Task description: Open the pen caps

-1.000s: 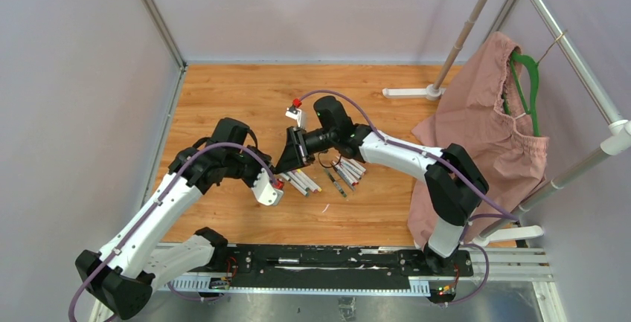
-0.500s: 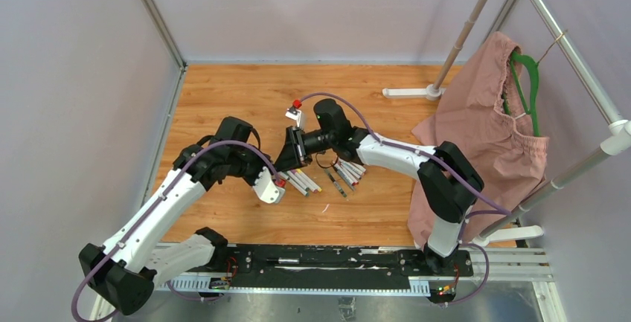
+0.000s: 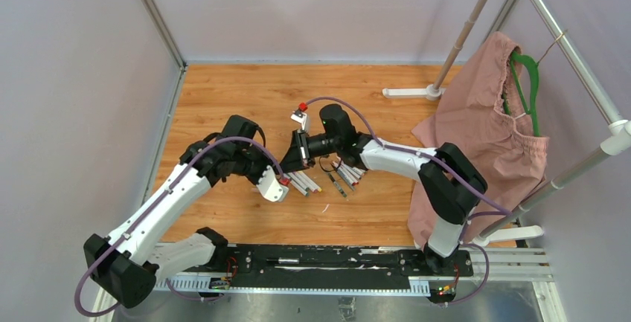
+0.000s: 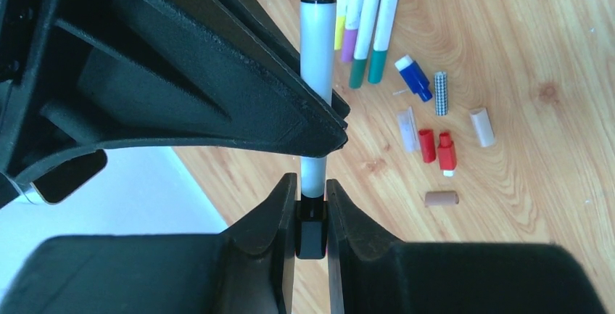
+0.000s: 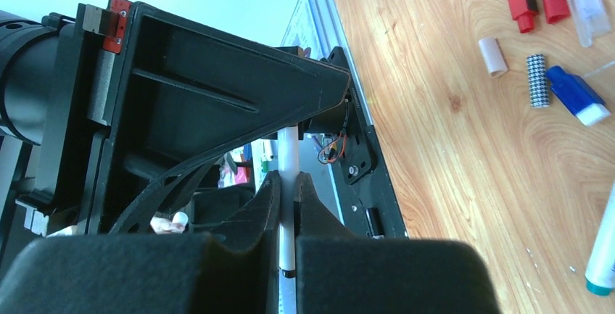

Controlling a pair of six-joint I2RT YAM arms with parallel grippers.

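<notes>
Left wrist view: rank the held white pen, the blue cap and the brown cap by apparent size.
1. white pen, by far the largest, though it is also nearest the camera.
2. blue cap
3. brown cap, somewhat shorter than the blue one.

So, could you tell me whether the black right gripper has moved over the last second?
Yes, slightly downward: the right gripper sits closer to the table top.

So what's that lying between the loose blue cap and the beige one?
A small grey checkered cylinder lies there, clearest in the left wrist view.
</notes>
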